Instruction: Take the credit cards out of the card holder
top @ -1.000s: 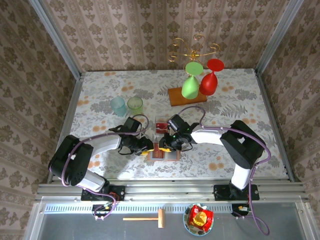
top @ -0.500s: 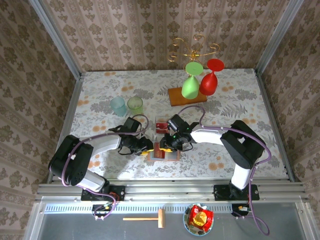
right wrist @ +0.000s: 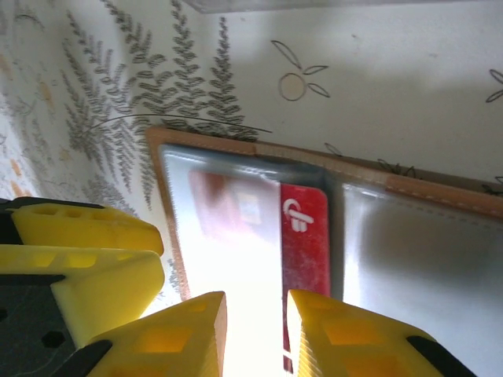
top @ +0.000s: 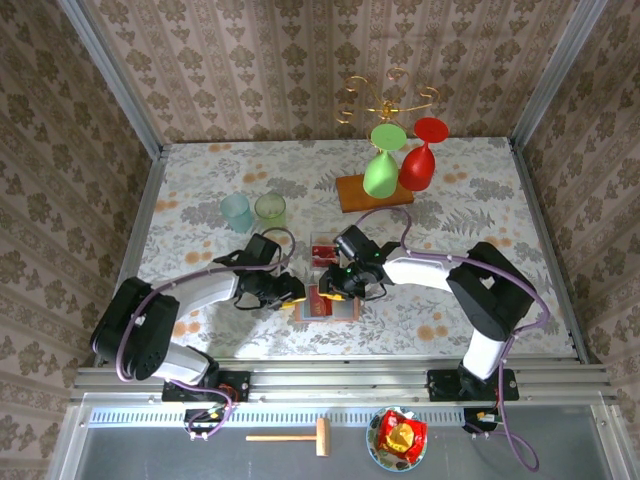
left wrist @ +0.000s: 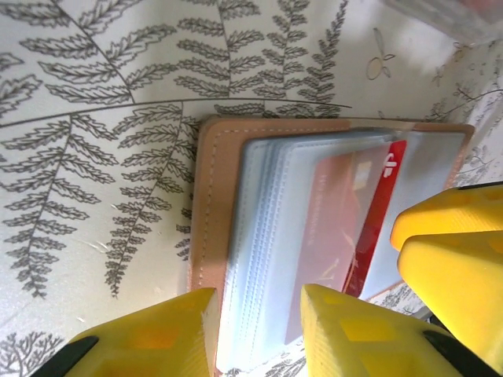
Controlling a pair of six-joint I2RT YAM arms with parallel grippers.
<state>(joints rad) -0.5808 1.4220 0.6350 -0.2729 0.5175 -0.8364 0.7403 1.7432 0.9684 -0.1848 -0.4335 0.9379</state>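
The card holder (left wrist: 211,228) is laid open on the table (top: 200,180) near its front edge, between the two grippers. A red credit card (right wrist: 303,236) is seen partly drawn out of the clear sleeves. A small stack of cards (top: 322,251), judged already removed, is set just beyond the holder. The sleeve edge is straddled by the left gripper (left wrist: 258,310), the red card's end by the right gripper (right wrist: 255,318); both jaws are narrowly parted, and an actual grip cannot be told. The task is judged partly done
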